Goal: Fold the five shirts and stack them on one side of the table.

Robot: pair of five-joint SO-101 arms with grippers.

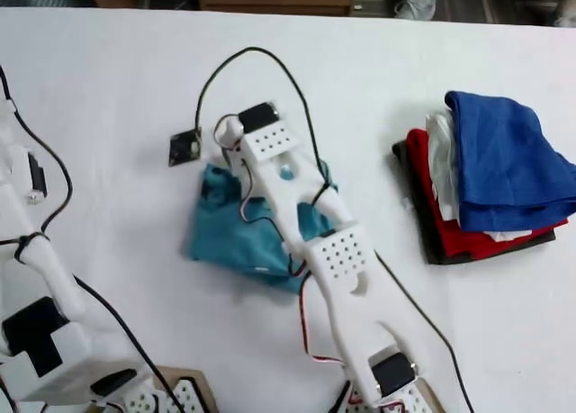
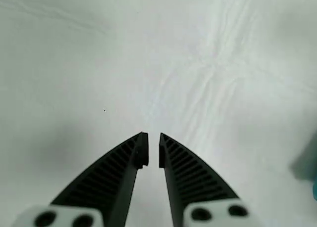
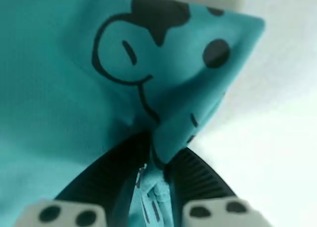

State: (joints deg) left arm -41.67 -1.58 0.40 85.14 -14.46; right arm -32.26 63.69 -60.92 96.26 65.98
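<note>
A teal shirt with a black cartoon print lies folded at the table's middle. My right gripper is shut on a fold of this teal shirt, and its arm stretches from the near edge over the cloth. At the right side sits a stack of folded shirts: blue on top, then white, red and black beneath. My left gripper hangs over bare white tablecloth with its fingers nearly touching and nothing between them. Its arm is drawn back at the left edge.
A small black square module on a black cable, my right wrist camera, is held above the table just left of the teal shirt. The white tablecloth is bare across the far left. Arm bases and cables crowd the near edge.
</note>
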